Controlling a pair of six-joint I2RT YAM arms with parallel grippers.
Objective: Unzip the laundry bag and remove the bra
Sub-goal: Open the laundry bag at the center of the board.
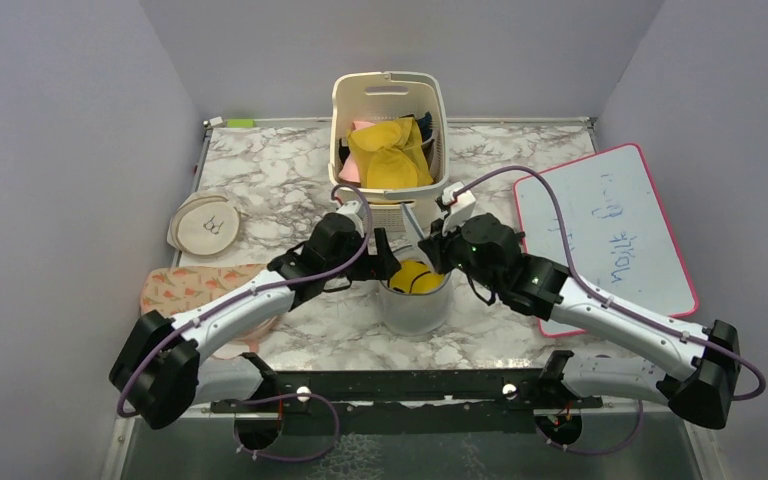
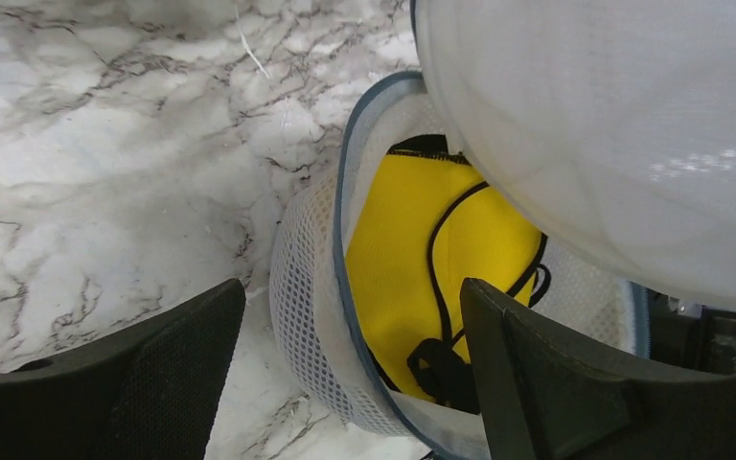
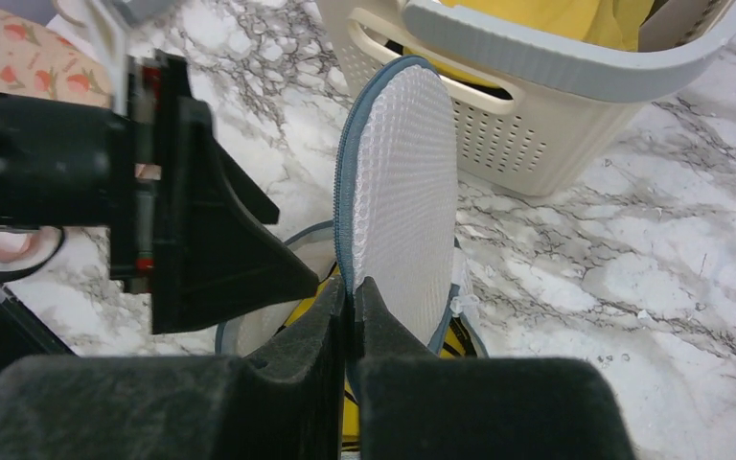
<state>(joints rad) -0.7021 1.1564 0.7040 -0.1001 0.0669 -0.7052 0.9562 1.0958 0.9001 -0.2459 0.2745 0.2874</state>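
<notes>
The laundry bag (image 1: 415, 310) stands upright at the table's near middle, a white mesh drum with a grey-blue zip trim. It is unzipped, and its round lid (image 3: 402, 182) stands on edge. My right gripper (image 3: 350, 292) is shut on the lid's trim. Inside the bag (image 2: 307, 287) lies the bra (image 2: 438, 364), with black fabric and thin black straps over a yellow piece. My left gripper (image 2: 352, 287) is open and straddles the bag's wall, one finger outside and one finger (image 2: 537, 374) inside beside the bra.
A cream slotted basket (image 1: 390, 78) with yellow and pink cloths stands just behind the bag. A flat beige pouch (image 1: 207, 224) and a patterned pink cloth (image 1: 195, 285) lie to the left. A pink-framed whiteboard (image 1: 610, 230) lies on the right.
</notes>
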